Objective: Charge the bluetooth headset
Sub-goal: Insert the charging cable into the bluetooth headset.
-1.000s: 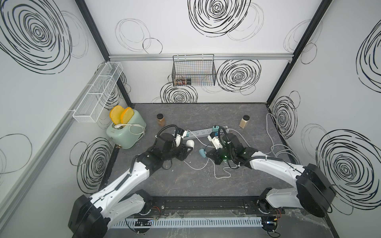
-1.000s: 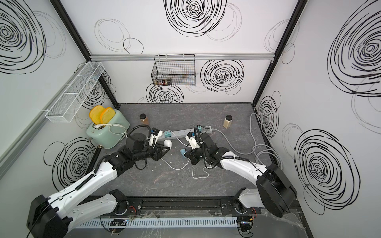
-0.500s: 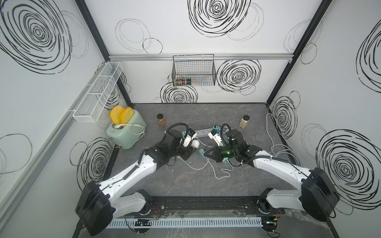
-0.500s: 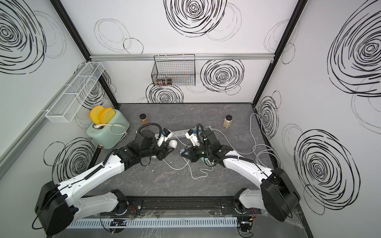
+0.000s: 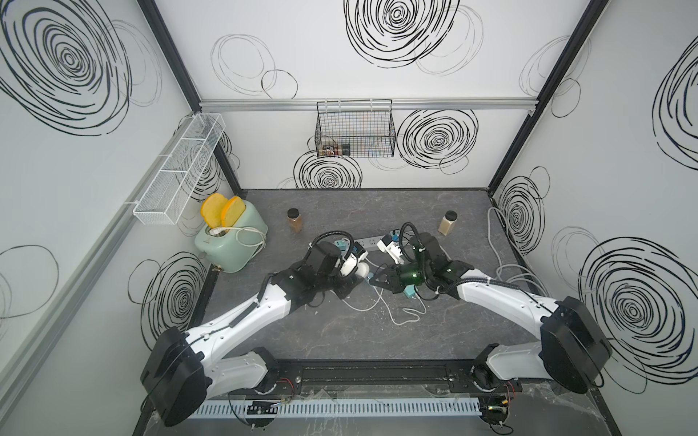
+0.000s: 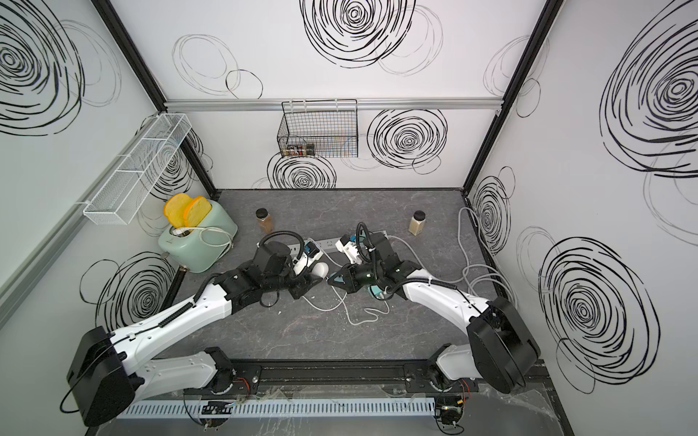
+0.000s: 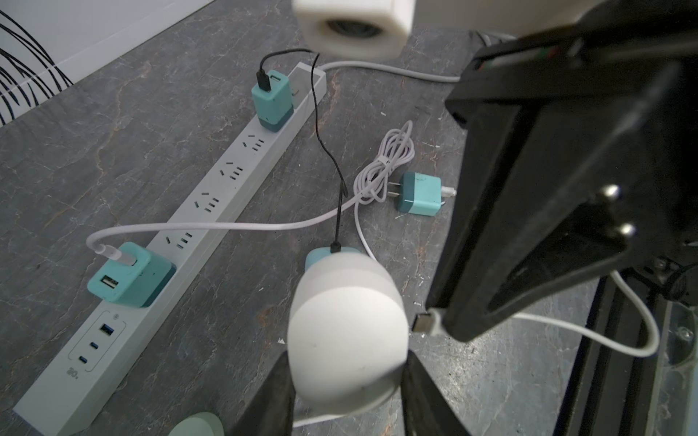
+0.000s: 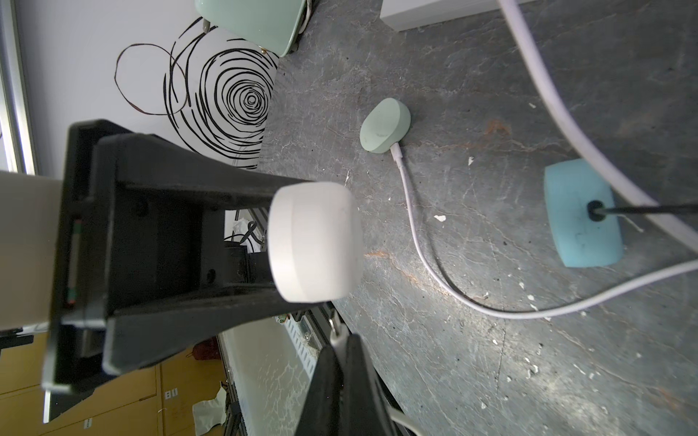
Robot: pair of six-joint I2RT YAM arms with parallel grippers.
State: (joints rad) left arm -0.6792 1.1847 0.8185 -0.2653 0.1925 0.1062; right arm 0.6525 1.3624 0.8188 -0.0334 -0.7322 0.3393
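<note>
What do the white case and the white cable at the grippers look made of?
Case: likely hard plastic, satin finish; smooth shell, soft sheen, faint seam. Cable: probably soft plastic or rubber sheath, smooth; it bends in loose loops. Plug tip looks metallic, but blurred.

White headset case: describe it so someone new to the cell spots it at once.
On the dark table, find the long grey power strip; just nearer the robot, the left gripper holds a smooth, rounded white case. The mint green case and blue case nearby lie flat with cables plugged in; this is the only white one, and the only one gripped.
</note>
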